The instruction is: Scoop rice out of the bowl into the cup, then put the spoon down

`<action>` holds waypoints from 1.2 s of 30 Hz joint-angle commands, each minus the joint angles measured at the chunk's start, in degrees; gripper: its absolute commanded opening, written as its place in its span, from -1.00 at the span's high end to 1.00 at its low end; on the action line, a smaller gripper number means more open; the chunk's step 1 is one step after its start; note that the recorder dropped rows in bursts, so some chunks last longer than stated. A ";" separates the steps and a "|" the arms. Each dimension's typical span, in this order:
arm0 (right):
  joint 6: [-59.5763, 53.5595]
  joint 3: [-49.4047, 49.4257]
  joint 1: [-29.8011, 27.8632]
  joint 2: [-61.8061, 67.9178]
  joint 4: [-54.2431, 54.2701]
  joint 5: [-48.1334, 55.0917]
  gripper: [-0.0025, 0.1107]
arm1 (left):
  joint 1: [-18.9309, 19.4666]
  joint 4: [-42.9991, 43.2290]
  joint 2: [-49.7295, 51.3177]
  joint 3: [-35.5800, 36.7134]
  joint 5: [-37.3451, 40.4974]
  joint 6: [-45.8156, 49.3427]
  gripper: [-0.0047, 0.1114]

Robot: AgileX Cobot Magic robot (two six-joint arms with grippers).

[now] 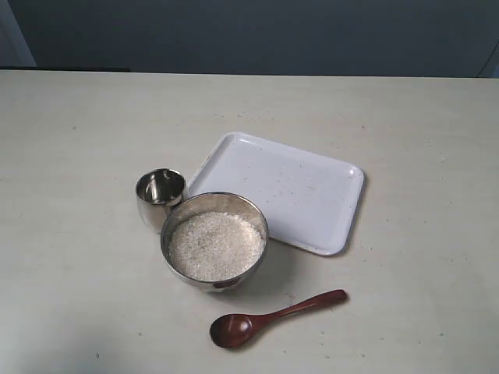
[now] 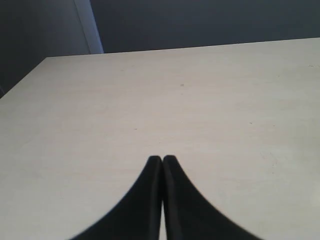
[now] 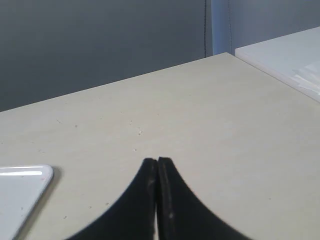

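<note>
In the exterior view the wide steel bowl point(image 1: 257, 222) stands near the middle of the table, filled with white rice point(image 1: 215, 245). The small steel cup point(image 1: 160, 197) stands against the bowl's far left side and looks empty. The reddish-brown wooden spoon point(image 1: 269, 319) lies flat on the table in front of the bowl, head to the left, handle pointing right. Neither arm shows in the exterior view. My left gripper point(image 2: 162, 159) is shut over bare tabletop with nothing between its fingers. My right gripper point(image 3: 158, 161) is shut too, holding nothing.
A white rectangular tray point(image 1: 327, 183) lies behind and right of the bowl; one of the tray's corners point(image 3: 22, 192) shows in the right wrist view. A second white surface point(image 3: 285, 55) stands beyond the table's edge there.
</note>
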 commanded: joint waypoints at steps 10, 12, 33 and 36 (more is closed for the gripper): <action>0.00 0.25 0.09 -0.24 0.06 -0.93 0.97 | -0.10 0.08 0.06 -0.48 -0.81 -0.36 0.91; 0.00 0.25 0.09 -0.24 0.06 -1.87 0.97 | -0.10 0.08 0.06 -0.48 -0.81 -0.36 0.91; 11.26 0.25 0.09 -0.24 48.50 -18.01 0.97 | -0.10 0.08 0.06 -0.48 -0.81 -0.36 0.91; 11.39 0.25 0.09 -0.24 52.74 -18.66 0.97 | -0.10 0.08 0.06 -0.48 -0.81 -0.36 0.91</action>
